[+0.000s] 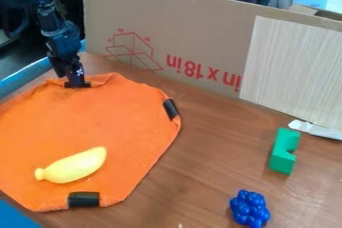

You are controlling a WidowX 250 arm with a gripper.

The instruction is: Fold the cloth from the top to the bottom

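Observation:
The gripper (77, 83) is at the upper left, low over the top edge of the orange cloth (73, 122). Around it the cloth's edge is wrinkled and slightly raised. The cloth lies spread out across the left side of the table, with a black patch (172, 109) on its right edge and another black patch (83, 199) at its bottom edge. On the lower part of the cloth rests a yellow banana-shaped toy (72, 165). Whether cloth is held between the gripper's tips is hidden.
A green block (284, 151) and a blue clustered toy (250, 209) sit on the wooden table (194, 157) at the right. Behind them stands a cardboard wall (200, 32) with a pale panel (294, 67). A white scrap (316, 129) lies near its foot.

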